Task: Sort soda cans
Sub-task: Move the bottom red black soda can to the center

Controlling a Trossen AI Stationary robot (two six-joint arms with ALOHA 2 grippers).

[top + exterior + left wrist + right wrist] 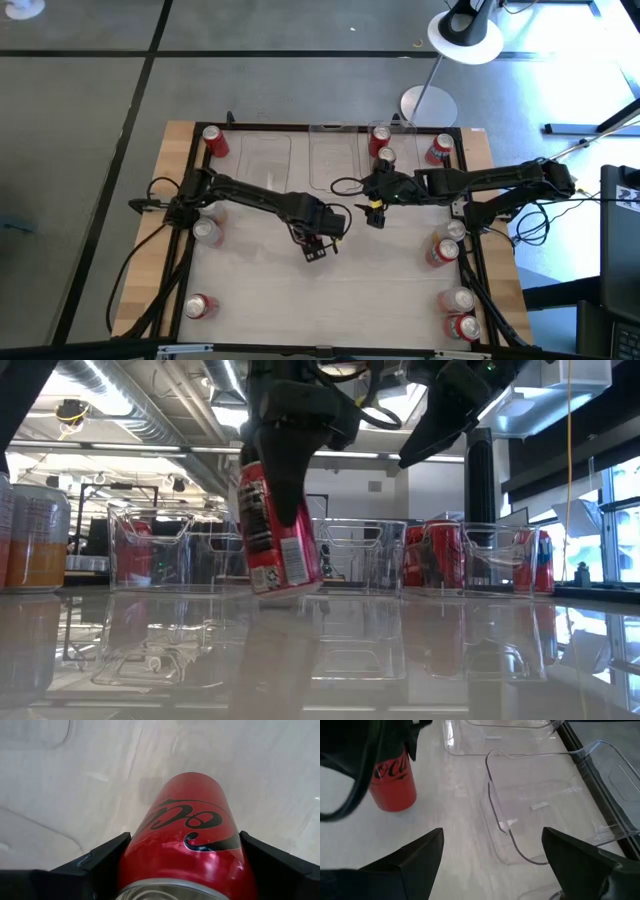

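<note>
Left fingers [100, 865] pinching a tilted red can [187, 840]; right fingers [420, 855] spread, empty.

Red can [187, 837] — black Coca-Cola script, other cans' txt unreadable

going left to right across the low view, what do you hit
orange and silver can at the edge → clear bin → tilted red can shut in the left gripper → clear bin → red cans inside the clear bin
</note>
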